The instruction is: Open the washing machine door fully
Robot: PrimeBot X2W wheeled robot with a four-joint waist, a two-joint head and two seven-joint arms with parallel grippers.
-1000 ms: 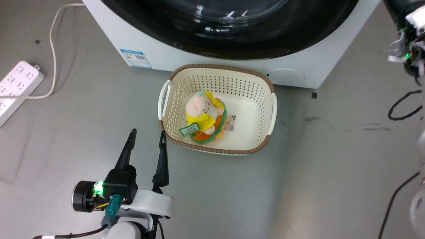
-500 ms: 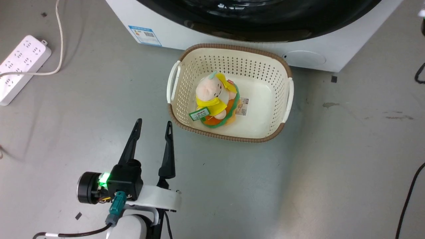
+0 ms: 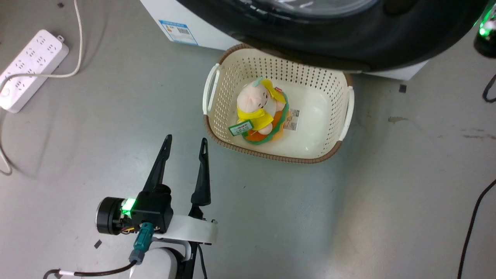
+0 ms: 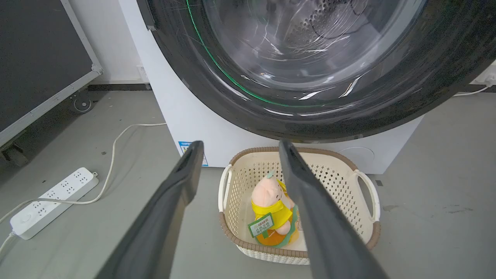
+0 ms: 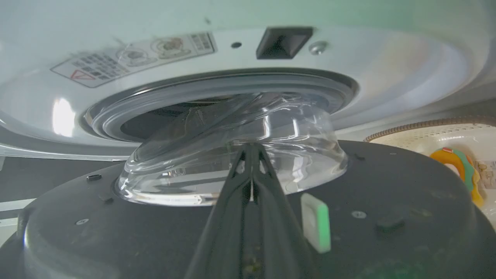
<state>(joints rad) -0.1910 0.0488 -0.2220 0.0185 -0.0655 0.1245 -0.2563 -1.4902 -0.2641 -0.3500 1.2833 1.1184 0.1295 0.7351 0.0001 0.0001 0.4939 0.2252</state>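
The basket [image 3: 232, 68] stands on the floor [image 3: 348, 213] just before the washing machine [image 4: 182, 112], its back rim under the washing machine door [image 3: 348, 42]. A toy [image 3: 257, 112] lies in the basket, left of its middle. A power strip [image 3: 33, 69] lies well to the left. The left gripper [image 3: 186, 138] is before the basket's left corner; the right gripper [image 5: 252, 146] is at the door's inner side.

Tight ahead, open floor [image 3: 368, 213] nearer
The washing machine door [image 3: 329, 42] overhangs the far rim of the basket [image 3: 224, 100], closing the way in from above there. The power strip [image 3: 33, 66] and its cord [image 3: 80, 38] lie at far left. The basket's other 3 sides meet bare floor.
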